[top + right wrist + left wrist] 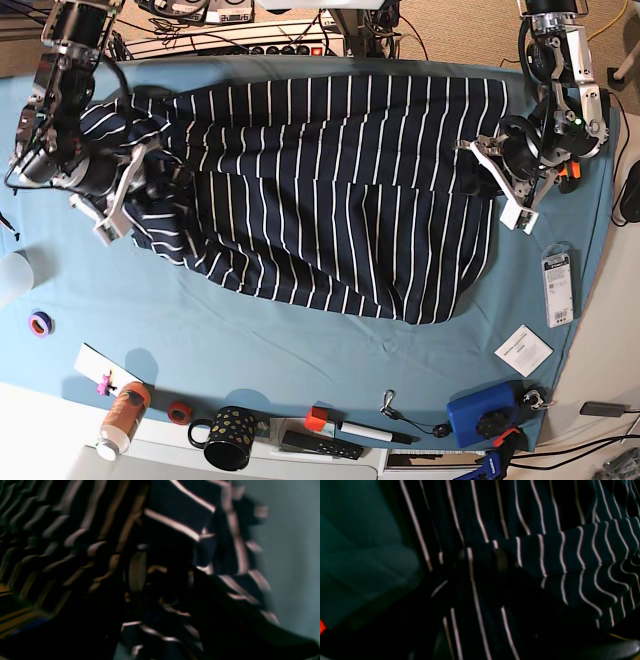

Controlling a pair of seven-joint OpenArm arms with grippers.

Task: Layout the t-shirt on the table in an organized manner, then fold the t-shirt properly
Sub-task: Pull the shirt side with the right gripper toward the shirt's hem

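Layout step: t-shirt [330, 190] spread across counter [300, 340], one end bunched. Left fingers [497, 180] part open at its edge; right fingers' [125, 190] state unclear. Next, you tug the bunched end flat.

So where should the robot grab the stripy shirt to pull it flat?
Probably the bunched sleeve end of the t-shirt near the right gripper, coming from the table's outer side. The cloth is crumpled and folded over there, while the middle already lies fairly smooth. The left gripper sits at the opposite edge.
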